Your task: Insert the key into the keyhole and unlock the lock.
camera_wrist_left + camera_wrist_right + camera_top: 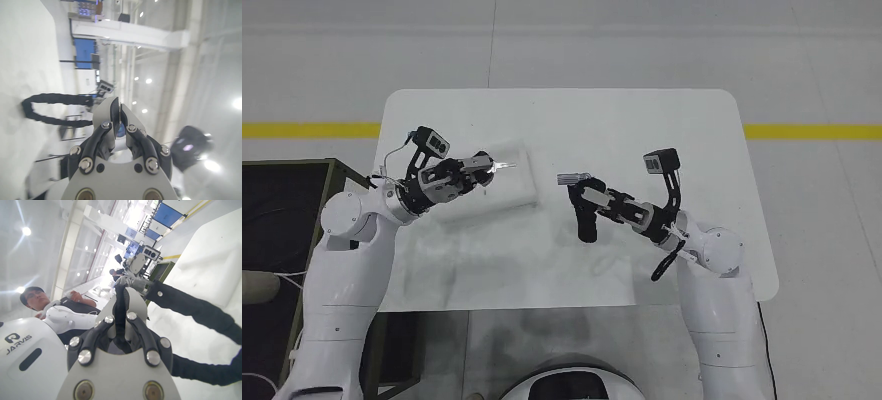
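A small metal key [503, 166] sticks out of my left gripper [485, 166], which is shut on it above the table's left half. In the left wrist view the key [120, 113] shows edge-on between the pads, at the left gripper [120, 106]. My right gripper [582, 193] is shut on the lock, a black sleeved cable loop [588, 226] with a metal head [572, 179] pointing toward the key. In the right wrist view the right gripper [123, 291] clamps the black cable beside the metal head [137, 284]. Key tip and lock head are a short gap apart.
A white foam block [504, 192] lies on the white table [662, 120] under my left gripper. The cable loop [191, 308] hangs over the table's middle. A dark bin [282, 210] stands off the table's left edge.
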Tool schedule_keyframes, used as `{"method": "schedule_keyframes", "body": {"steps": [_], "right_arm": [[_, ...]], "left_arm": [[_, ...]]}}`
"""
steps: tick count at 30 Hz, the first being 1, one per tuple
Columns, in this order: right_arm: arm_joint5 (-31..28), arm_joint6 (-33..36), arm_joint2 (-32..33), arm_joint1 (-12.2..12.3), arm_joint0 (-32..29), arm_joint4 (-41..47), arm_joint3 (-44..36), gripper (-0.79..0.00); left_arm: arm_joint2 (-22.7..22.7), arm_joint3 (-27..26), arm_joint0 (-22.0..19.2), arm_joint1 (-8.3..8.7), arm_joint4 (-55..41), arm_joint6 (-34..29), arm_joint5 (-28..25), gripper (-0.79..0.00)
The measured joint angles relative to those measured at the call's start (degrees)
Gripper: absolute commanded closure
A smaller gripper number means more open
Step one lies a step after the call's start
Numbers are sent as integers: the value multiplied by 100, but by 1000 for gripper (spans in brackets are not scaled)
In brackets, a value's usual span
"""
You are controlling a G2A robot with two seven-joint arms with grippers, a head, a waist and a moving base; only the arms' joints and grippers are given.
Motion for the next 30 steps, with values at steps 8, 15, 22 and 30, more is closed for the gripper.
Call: {"method": "schedule_keyframes", "body": {"steps": [8,15,22,30], "right_arm": [[263,2,-171,115,190,298,219,0],[-85,-324,-434,180,259,48,390,0],[-472,-758,-670,230,299,-243,513,0],[-518,-923,-789,306,412,-227,632,0]], "left_arm": [[209,-143,242,-69,7,274,-611,0],[293,-154,225,-112,-250,535,-395,0],[282,-120,151,-121,-21,631,-373,0],[292,-66,88,-133,79,590,-314,0]]}}
